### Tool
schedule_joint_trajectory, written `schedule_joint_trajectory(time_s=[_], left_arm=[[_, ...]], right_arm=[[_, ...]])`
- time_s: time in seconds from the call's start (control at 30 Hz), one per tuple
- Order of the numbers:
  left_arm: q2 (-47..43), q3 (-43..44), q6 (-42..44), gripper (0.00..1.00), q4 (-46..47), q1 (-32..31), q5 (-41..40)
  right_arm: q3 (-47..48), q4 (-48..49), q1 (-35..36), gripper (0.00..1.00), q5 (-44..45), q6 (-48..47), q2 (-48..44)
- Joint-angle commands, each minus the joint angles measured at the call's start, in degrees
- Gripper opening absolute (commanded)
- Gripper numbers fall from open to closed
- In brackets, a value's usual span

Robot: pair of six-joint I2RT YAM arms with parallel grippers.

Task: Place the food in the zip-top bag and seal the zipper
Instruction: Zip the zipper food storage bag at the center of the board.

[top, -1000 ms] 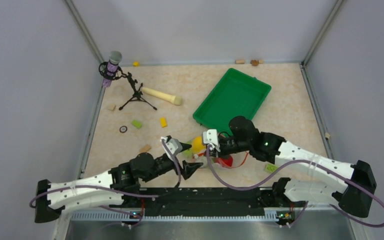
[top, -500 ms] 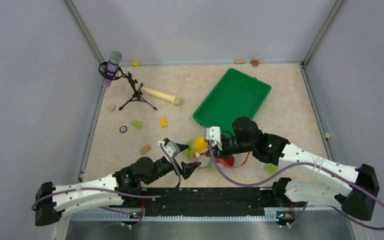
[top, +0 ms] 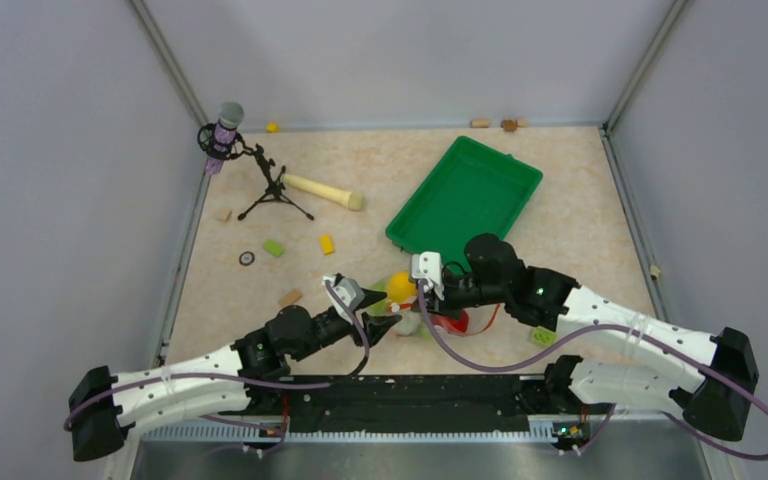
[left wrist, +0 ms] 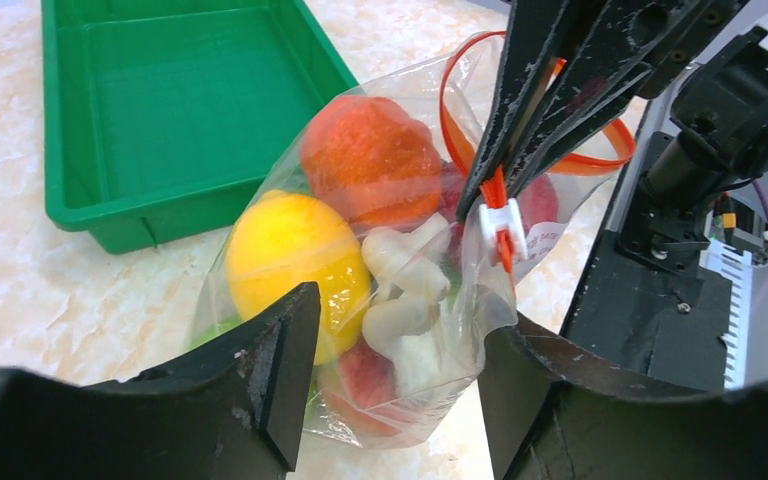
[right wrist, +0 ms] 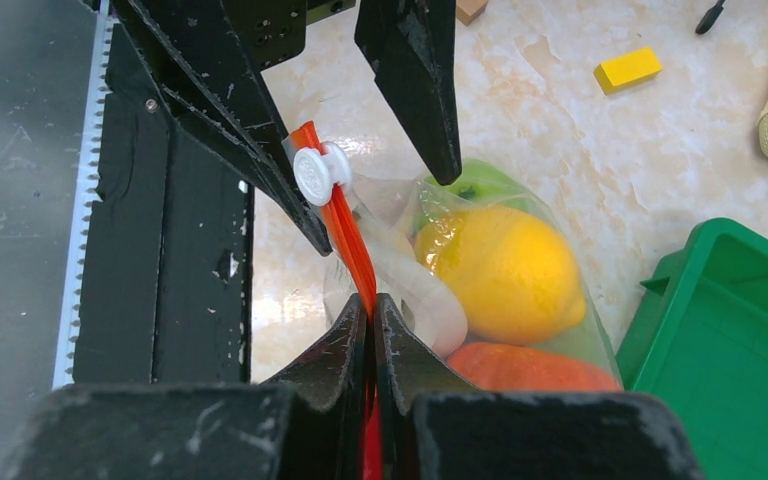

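At desk (top: 580, 220) front, right claw (right wrist: 370, 330) is clamped on the zipper (right wrist: 348, 240); left claw (left wrist: 395, 335), spread wide and empty, straddles the filled bag (left wrist: 360, 250). Risk: closing beside the slider (left wrist: 500, 220) leaves the mouth unsealed.

**Left tool re-advanced on bag; right tool shifted**

Over the last second the left tool (left wrist: 400, 325) drew back toward the near edge, then advanced again. Its fingers now flank the end of the zip-top bag (left wrist: 457, 290). From above, the gap between them reads narrower than before. The right tool (right wrist: 370, 300), clamped on the zipper (right wrist: 348, 240), shifted slightly rightward and away from the bases. The yellow lemon (top: 400, 288) moved a little right with it.
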Motion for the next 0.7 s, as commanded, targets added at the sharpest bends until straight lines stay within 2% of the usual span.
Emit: schedule_joint_trajectory(time_s=[0.0,0.17,0.43,0.5,0.57,0.6,0.63,0.67], left_arm=[[0.0,1.3,-0.2,0.60,5.0,0.4,2.7],[0.3,1.6,0.3,0.48,5.5,0.5,4.8],[0.7,1.6,1.2,0.43,6.8,0.5,8.6],[1.1,1.9,1.5,0.36,6.6,0.5,9.4],[1.3,2.1,1.7,0.25,6.4,0.5,9.4],[1.5,2.0,1.7,0.17,6.5,0.5,9.1],[1.5,1.9,1.7,0.04,6.7,0.5,8.9],[1.6,1.8,1.6,0.00,6.8,0.5,8.6]], right_arm=[[1.6,1.9,0.2,0.00,-0.4,0.0,-0.4],[1.6,1.9,0.2,0.00,0.2,0.0,-0.2],[2.3,1.4,0.2,0.00,1.4,-0.1,1.5],[2.5,1.2,0.2,0.00,1.6,0.1,1.9],[2.5,1.2,0.2,0.00,1.4,0.0,1.8],[2.5,1.2,0.2,0.00,1.1,-0.2,1.8],[2.5,1.3,0.2,0.00,0.9,-0.2,1.7],[2.5,1.3,0.2,0.00,0.9,-0.2,1.8]])
